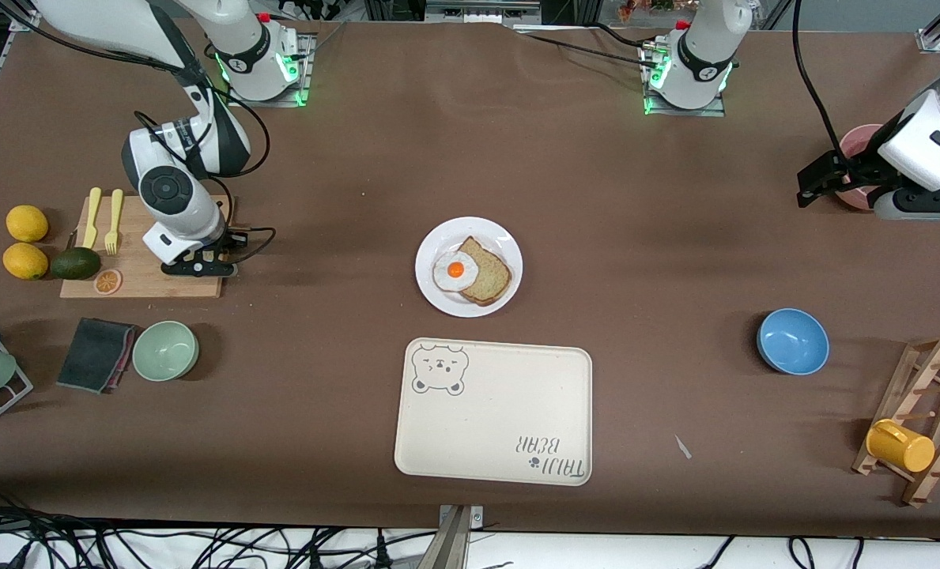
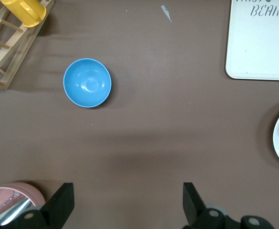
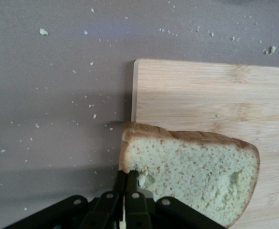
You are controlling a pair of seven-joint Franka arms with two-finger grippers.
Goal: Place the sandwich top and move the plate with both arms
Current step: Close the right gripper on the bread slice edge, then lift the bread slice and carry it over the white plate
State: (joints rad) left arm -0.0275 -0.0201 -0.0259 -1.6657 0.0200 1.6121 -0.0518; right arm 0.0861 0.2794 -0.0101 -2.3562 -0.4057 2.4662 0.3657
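The sandwich top (image 3: 196, 176), a light tan slice with a brown crust, lies at the corner of a wooden cutting board (image 3: 211, 90). My right gripper (image 3: 131, 180) is shut on the slice's edge at a corner. In the front view the right gripper (image 1: 201, 267) is low on the board (image 1: 145, 280) and hides the slice. The white plate (image 1: 485, 231) sits mid-table with a darker bread slice (image 1: 489, 278) and a fried egg (image 1: 455, 270) on it. My left gripper (image 1: 813, 186) is open and empty over bare table near a pink bowl (image 1: 853, 150); its fingers stand wide apart (image 2: 128, 205).
A cream bear tray (image 1: 493, 411) lies nearer the camera than the plate. A blue bowl (image 1: 792, 341), a wooden rack with a yellow mug (image 1: 900, 445), a green bowl (image 1: 165, 350), a dark cloth (image 1: 94, 354), lemons (image 1: 27, 223), an avocado (image 1: 75, 263) and yellow cutlery (image 1: 102, 217) are around.
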